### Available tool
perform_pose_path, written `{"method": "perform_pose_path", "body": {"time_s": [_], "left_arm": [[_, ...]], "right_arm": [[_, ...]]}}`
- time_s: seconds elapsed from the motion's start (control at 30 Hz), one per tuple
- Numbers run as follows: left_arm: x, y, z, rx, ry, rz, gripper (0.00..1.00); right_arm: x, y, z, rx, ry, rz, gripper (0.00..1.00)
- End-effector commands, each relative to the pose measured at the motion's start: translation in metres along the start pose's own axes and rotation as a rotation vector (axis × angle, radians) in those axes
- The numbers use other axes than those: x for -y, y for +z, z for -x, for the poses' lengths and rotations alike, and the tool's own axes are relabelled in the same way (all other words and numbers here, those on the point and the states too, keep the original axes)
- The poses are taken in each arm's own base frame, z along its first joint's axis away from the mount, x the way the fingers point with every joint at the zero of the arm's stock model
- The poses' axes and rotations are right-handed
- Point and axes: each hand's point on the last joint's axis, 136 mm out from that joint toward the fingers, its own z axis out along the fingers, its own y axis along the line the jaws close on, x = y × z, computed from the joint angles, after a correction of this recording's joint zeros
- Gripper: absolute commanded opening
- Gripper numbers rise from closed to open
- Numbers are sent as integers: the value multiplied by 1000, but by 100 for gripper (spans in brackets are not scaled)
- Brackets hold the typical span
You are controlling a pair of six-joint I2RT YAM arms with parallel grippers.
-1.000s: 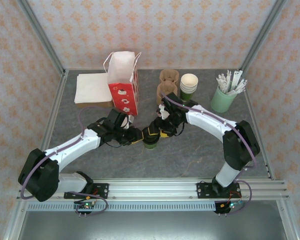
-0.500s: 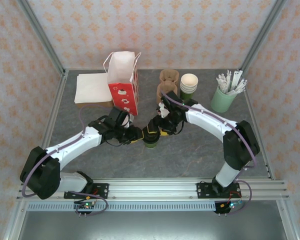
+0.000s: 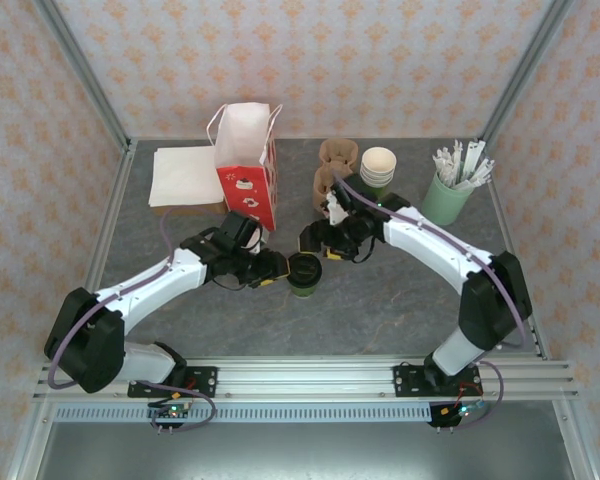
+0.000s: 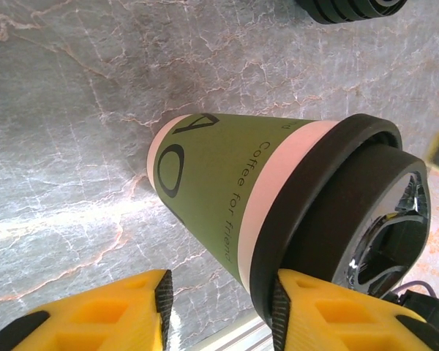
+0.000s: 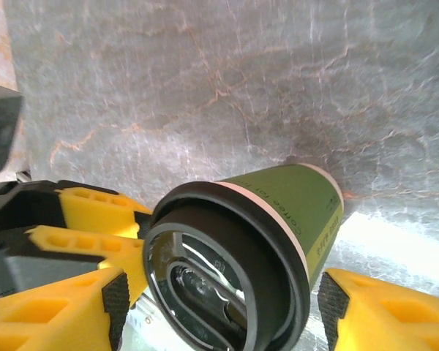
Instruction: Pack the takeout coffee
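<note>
Packing has barely begun, as far as you can see. The small dark green paper cup with the round black plastic lid (image 3: pixel 304 272) stands upright on the grey marbled bench (image 3: pixel 410 290), lid seated. No part of it is inside the red paper bag with white handles (image 3: pixel 248 185). That bag stands upright and open-topped behind and to the left of the cup, near it but not touching.

Your left jaws are only partly open, at the lid of the cup. In the left wrist view, 1 pad sits right against the lid's rim while the other is clear of the cup wall. I judge this a grip being set up, not one made.

Your right jaws are wide and hold nothing. From above they sit just behind the cup, and the right wrist camera looks down on the lid between 2 yellow fingers (image 5: pixel 373 314).

Left to do, by my reading: close on the cup, lift it, carry it over the bag's mouth and lower it in upright. Squeezing at the rim could loosen the lid, so a grip on the wall looks safer.
</note>
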Motion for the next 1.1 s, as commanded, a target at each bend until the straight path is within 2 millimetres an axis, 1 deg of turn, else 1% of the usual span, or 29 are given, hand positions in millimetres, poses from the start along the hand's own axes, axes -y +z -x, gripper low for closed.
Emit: {"method": "perform_pose_path", "body": {"time_s": [0.0,0.23,0.4,0.5,0.63,0.67,0.73,0.87,1.0,1.07], "left_arm": [[-21,-3,-2,-7,-15,119,45],[-12,-9,4,29,-21,100,58],[-3,-14,10,54,-26,63,69],[3,-14,11,53,-27,42,72],[-2,-13,11,52,-25,58,72],[-4,-12,10,50,-26,64,73],[-6,-11,10,48,-32,67,73],[-4,-11,11,59,-41,46,73],[-1,-14,12,71,-43,32,75],[-4,-15,12,71,-43,39,75]], "right_arm": [[-4,-27,15,115,-23,-11,72],[15,-48,17,195,-19,-68,75],[27,-55,13,207,-37,-139,78],[30,-56,11,208,-37,-153,80],[33,-55,10,204,-38,-159,81],[31,-53,10,196,-41,-150,81],[22,-47,7,164,-46,-93,81],[8,-30,-3,99,-66,-45,81],[7,-8,-14,25,-70,-48,80],[8,1,-18,3,-70,-61,80]]}}
